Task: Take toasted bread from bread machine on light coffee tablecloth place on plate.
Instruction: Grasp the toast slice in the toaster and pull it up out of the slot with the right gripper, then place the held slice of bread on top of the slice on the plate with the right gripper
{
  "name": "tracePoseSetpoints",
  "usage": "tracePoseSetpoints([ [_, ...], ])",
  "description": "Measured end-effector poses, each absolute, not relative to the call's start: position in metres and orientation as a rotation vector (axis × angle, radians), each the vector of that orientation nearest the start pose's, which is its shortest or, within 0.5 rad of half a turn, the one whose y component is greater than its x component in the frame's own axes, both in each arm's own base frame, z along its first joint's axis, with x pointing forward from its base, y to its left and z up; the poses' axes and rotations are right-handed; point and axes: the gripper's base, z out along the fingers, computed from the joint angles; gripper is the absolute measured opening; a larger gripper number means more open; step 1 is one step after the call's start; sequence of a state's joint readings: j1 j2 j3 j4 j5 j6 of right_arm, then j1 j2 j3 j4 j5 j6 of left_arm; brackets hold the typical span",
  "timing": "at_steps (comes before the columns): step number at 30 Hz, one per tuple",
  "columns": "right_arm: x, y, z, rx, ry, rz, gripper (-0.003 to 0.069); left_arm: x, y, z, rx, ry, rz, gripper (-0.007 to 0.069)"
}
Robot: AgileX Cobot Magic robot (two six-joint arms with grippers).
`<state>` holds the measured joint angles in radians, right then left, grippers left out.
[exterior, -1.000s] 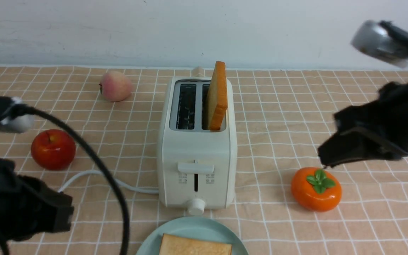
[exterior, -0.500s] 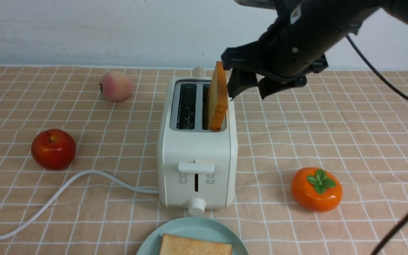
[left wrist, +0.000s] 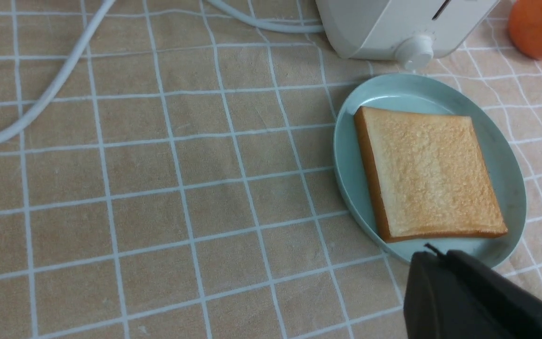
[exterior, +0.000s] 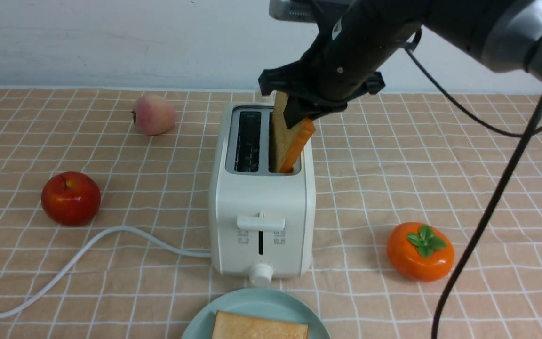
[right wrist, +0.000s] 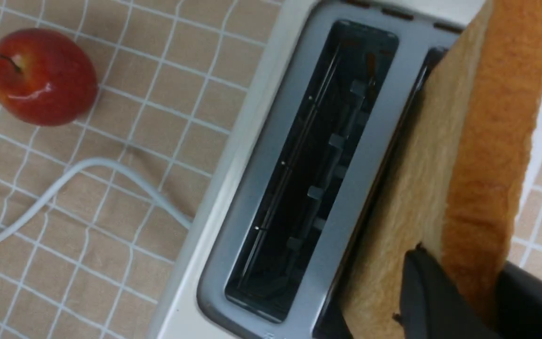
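Note:
The cream-white bread machine (exterior: 261, 212) stands mid-table on the light coffee tablecloth (exterior: 393, 165). One slice of toasted bread (exterior: 281, 136) stands in its right slot and leans to the right. My right gripper (exterior: 299, 113) is shut on its top edge. In the right wrist view the fingers (right wrist: 428, 292) clamp the slice (right wrist: 487, 117) from both sides; the left slot (right wrist: 318, 165) is empty. A second slice (exterior: 259, 327) lies flat on the mint-green plate (exterior: 252, 299) in front of the toaster. My left gripper (left wrist: 433, 254) hovers by the plate's (left wrist: 346, 141) rim, shut and empty.
A red apple (exterior: 71, 197) sits left of the toaster, and a peach (exterior: 154, 114) lies at the back left. An orange persimmon (exterior: 420, 252) sits to the right. The white power cord (exterior: 87, 249) curves across the left front. A wall backs the table.
My right arm swung left from above the persimmon to the toaster and closed on the slice's top, which now leans right. My left arm has left the front view.

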<state>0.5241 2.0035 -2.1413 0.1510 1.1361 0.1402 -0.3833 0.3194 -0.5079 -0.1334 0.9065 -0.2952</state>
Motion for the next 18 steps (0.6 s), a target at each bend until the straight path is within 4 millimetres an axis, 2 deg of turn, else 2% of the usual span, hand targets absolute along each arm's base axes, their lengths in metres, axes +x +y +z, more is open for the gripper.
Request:
tracePoseSetpoints([
  [2,0.376,0.229,0.392,-0.477,2.444,0.439,0.0097,0.046,-0.028,0.285,0.066,2.236,-0.534,-0.0014],
  [3,0.374,0.227,0.397,-0.477,2.432,0.437,0.0097,0.046,-0.028,0.285,0.066,2.236,-0.533,-0.0014],
  [4,0.363,0.219,0.420,-0.484,2.392,0.415,0.0097,0.046,-0.028,0.286,0.068,2.228,-0.525,-0.0014],
  [5,0.362,0.218,0.423,-0.485,2.386,0.409,0.0097,0.047,-0.028,0.286,0.068,2.225,-0.522,-0.0014],
  [7,0.342,0.202,0.461,-0.487,2.292,0.385,0.0097,0.048,-0.027,0.288,0.070,2.195,-0.508,-0.0014],
  [8,0.338,0.199,0.468,-0.486,2.271,0.378,0.0097,0.049,-0.027,0.288,0.070,2.188,-0.506,-0.0014],
  [9,0.321,0.188,0.489,-0.476,2.216,0.380,0.0097,0.050,-0.027,0.290,0.070,2.161,-0.503,-0.0014],
  [12,0.287,0.168,0.521,-0.467,2.144,0.416,0.0097,0.053,-0.027,0.295,0.066,2.093,-0.510,-0.0014],
  [13,0.284,0.167,0.522,-0.467,2.141,0.419,0.0097,0.054,-0.027,0.295,0.066,2.090,-0.511,-0.0014],
  [15,0.255,0.154,0.530,-0.477,2.136,0.465,0.0097,0.055,-0.027,0.299,0.063,2.051,-0.519,-0.0014],
  [17,0.239,0.150,0.523,-0.511,2.171,0.504,0.0097,0.056,-0.028,0.300,0.062,2.034,-0.522,-0.0014],
  [18,0.237,0.149,0.521,-0.516,2.177,0.509,0.0097,0.056,-0.028,0.300,0.062,2.031,-0.522,-0.0014],
])
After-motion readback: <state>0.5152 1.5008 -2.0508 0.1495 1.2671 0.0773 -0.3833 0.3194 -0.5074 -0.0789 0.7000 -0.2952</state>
